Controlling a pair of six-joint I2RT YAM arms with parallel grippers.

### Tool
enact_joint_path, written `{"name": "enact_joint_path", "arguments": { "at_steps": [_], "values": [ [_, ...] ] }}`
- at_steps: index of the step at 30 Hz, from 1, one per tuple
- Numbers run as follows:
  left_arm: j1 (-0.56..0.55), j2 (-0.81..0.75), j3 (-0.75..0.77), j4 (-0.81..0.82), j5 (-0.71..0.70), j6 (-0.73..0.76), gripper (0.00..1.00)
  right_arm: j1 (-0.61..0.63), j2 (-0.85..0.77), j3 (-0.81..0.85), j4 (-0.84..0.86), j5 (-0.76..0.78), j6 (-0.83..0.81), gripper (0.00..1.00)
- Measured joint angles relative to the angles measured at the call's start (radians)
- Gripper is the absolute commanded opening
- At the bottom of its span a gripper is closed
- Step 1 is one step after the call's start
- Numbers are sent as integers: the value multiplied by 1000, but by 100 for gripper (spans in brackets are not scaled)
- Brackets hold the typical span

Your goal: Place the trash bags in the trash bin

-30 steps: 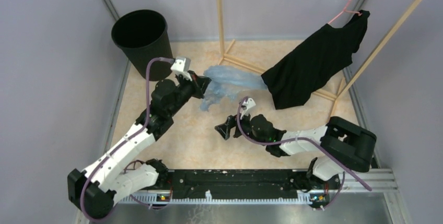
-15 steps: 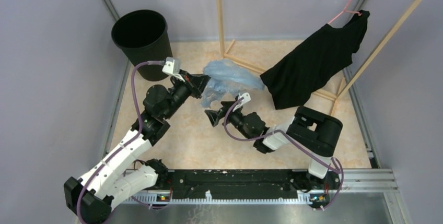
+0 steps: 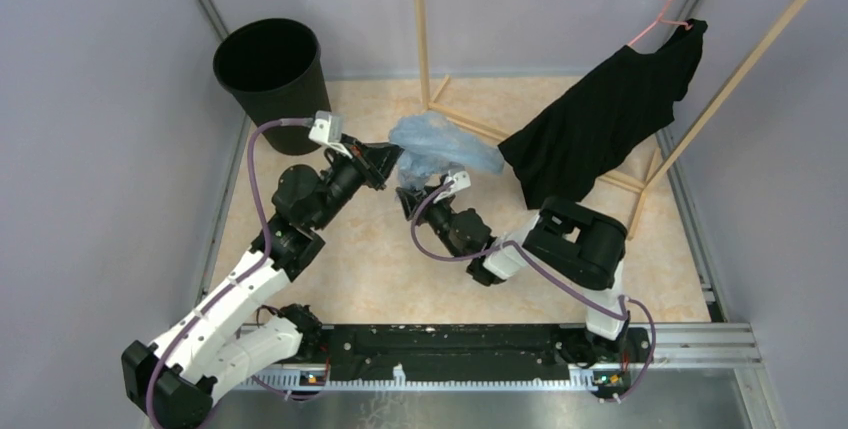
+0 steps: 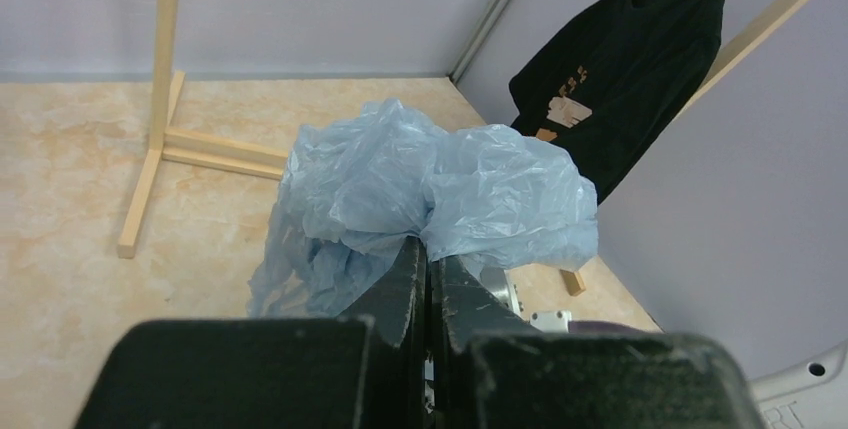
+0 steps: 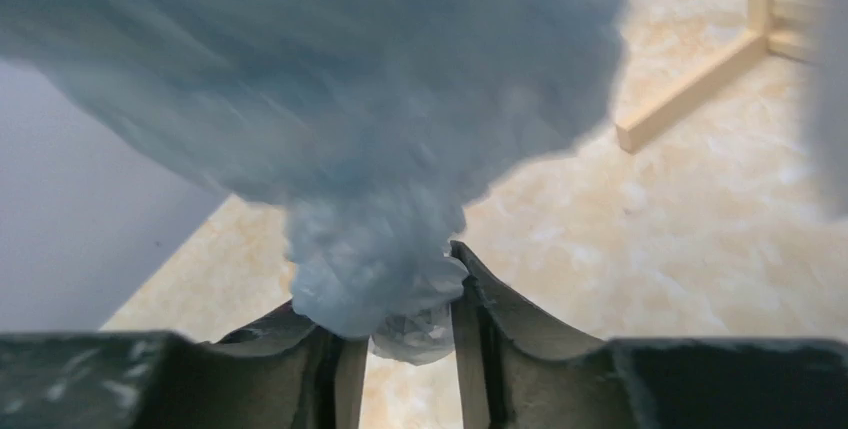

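The pale blue trash bag (image 3: 441,143) is bunched up and lifted off the floor, in front of the wooden rack's foot. My left gripper (image 3: 392,158) is shut on its left side; in the left wrist view the film (image 4: 430,179) billows out from the pinched jaws (image 4: 428,245). My right gripper (image 3: 407,193) points about level at the bag's lower end, open, and the bag's hanging tail (image 5: 385,279) sits between its fingers (image 5: 475,279). The black trash bin (image 3: 268,69) stands upright in the far left corner, away from both grippers.
A wooden clothes rack (image 3: 420,39) stands behind the bag, its base rails on the floor (image 5: 690,99). A black T-shirt (image 3: 600,124) hangs from it on a pink hanger to the right. Grey walls close in the floor on three sides.
The right arm swung left and up until its open fingers sit around the bag's lower end, and the jaws have narrowed. The left gripper has gathered the bag up and slightly back.
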Motion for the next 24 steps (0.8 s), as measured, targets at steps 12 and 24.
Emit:
{"name": "enact_joint_path", "arguments": {
  "at_steps": [12, 24],
  "values": [
    [1, -19, 14, -109, -221, 24, 0, 0, -159, -197, -283, -24, -60, 0],
    [27, -10, 76, -241, -393, 92, 0, 1, -463, -475, -526, -39, -46, 0]
  ]
}}
